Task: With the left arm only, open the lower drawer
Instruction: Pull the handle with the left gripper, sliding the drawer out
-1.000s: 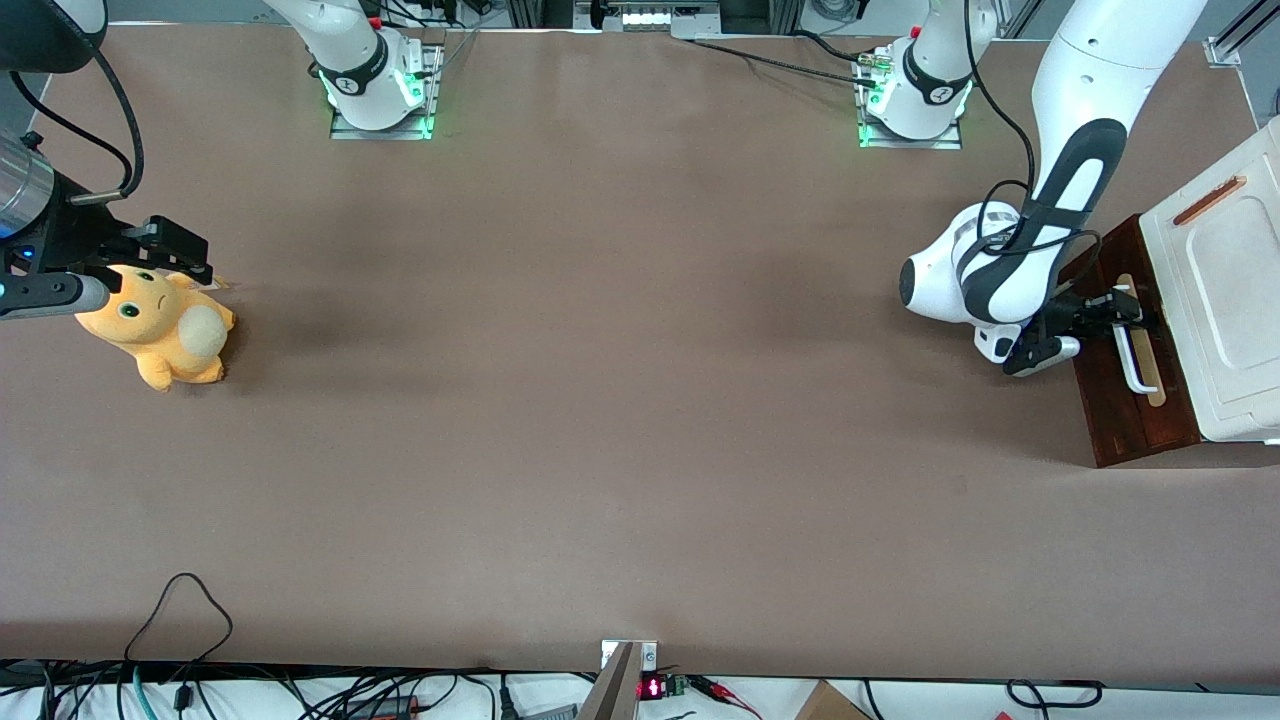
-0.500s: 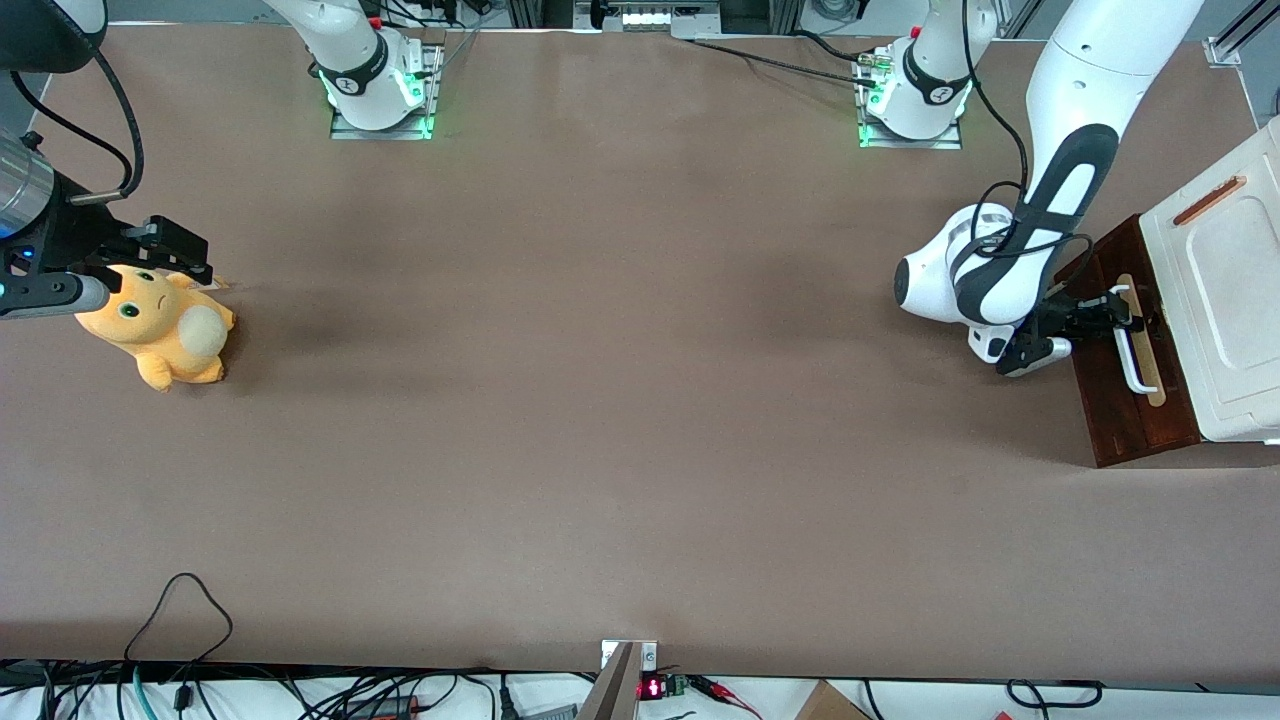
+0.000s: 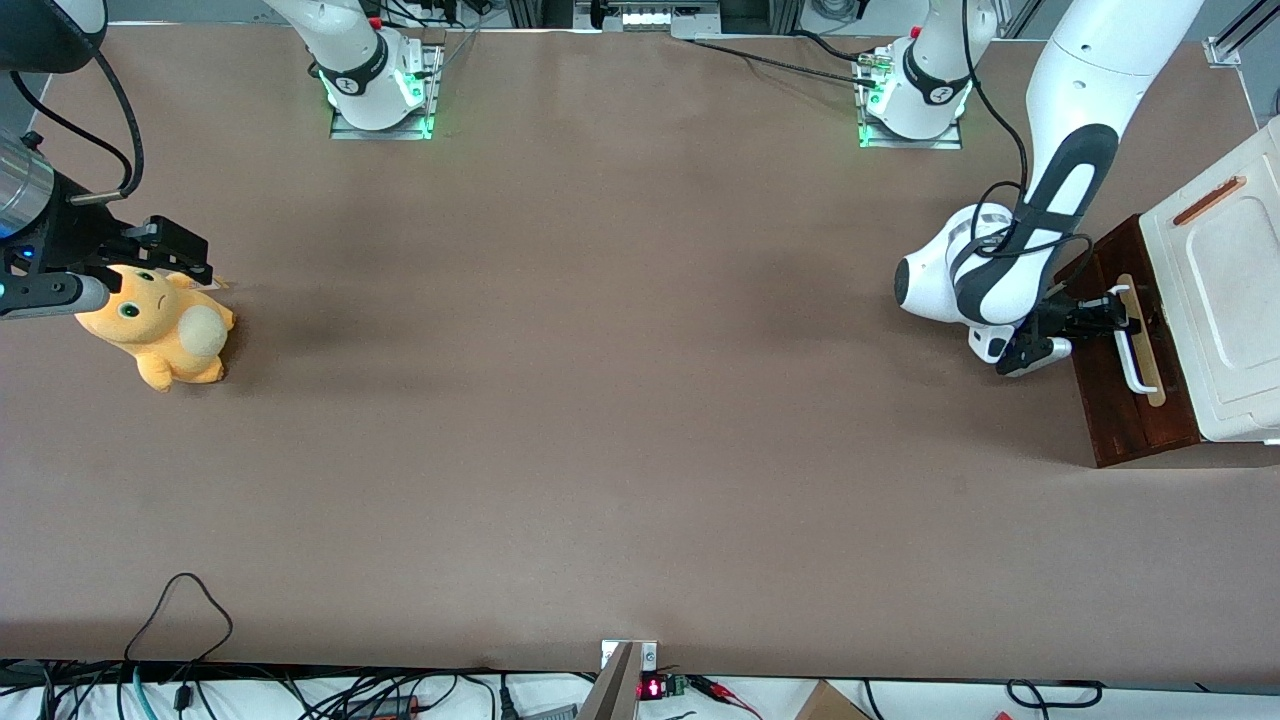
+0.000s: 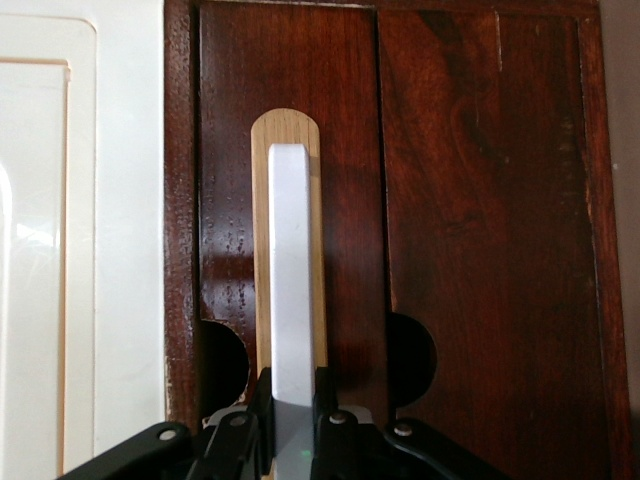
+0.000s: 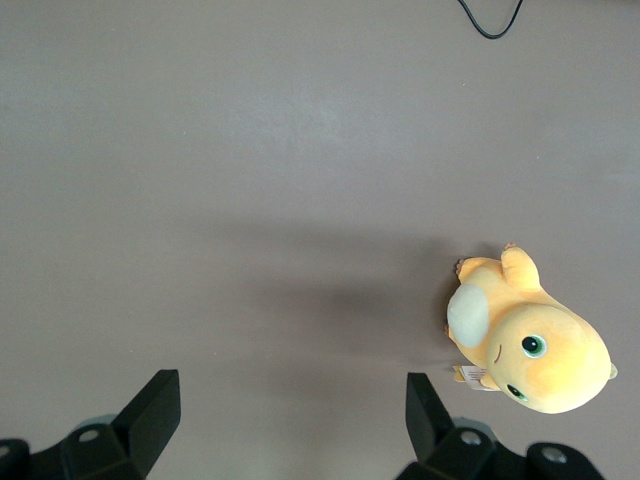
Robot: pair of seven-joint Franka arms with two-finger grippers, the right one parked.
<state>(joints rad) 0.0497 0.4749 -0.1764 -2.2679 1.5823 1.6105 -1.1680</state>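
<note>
Here the left arm (image 3: 1040,210) reached down toward the working arm's end of the tabletop (image 3: 600,450), where the lower drawer (image 3: 1120,390) stood with its dark reddish-brown front facing sideways toward the arm, under the edge of the cream-white cabinet (image 3: 1225,300). The end effector (image 3: 1118,308) sat at the 12 o'clock end of the drawer's white bar handle (image 3: 1135,355), and its black fingers (image 4: 262,400) were clamped narrowly on that handle (image 4: 292,280), one on each side of the bar. The handle ran along a tan wood strip (image 4: 260,250) on the drawer front (image 4: 480,200). A yellow plush toy (image 3: 160,330) lay toward the parked arm's end of the tabletop, well apart from the drawer.
</note>
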